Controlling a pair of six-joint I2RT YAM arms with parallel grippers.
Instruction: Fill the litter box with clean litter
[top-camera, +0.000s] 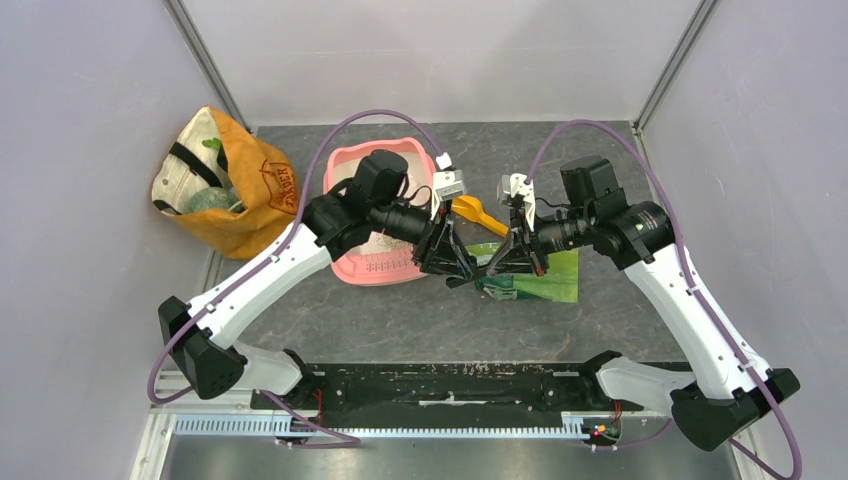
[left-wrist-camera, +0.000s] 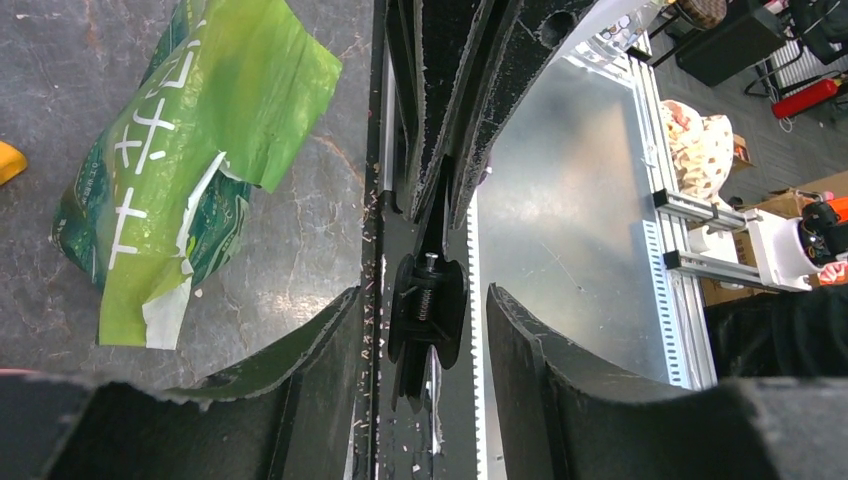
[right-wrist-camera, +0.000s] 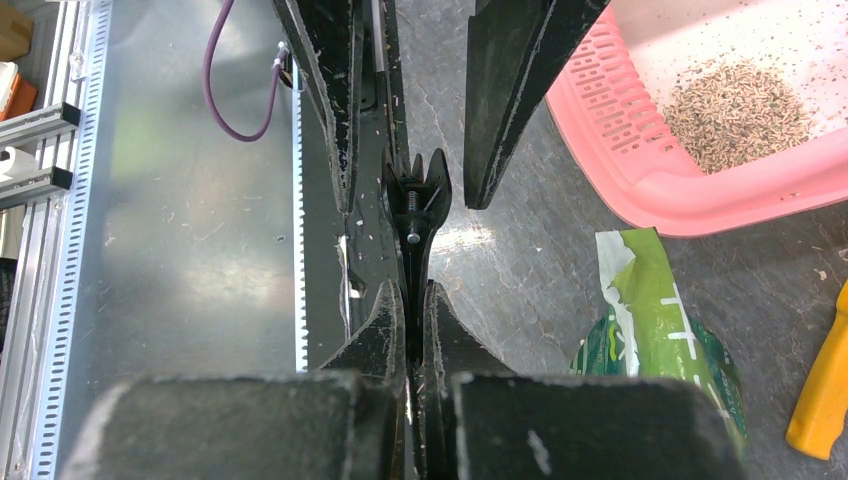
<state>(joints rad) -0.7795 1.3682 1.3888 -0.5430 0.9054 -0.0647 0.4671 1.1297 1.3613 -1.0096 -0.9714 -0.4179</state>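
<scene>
Grey stone-patterned table between pale walls: we are viewing the litter box sitting left of centre toward the far edge, with the left forearm crossing above it. Its long axis is running from far edge to near edge, the slotted lip pointing at the near edge. Litter is lying piled inside. Both grippers are facing each other tip to tip just right of the box's near right corner. We are seeing the right gripper pinching a black spring clip, fingers together, while the left gripper is straddling that clip, fingers apart. A green foil bag is lying flat on the table beneath them.
</scene>
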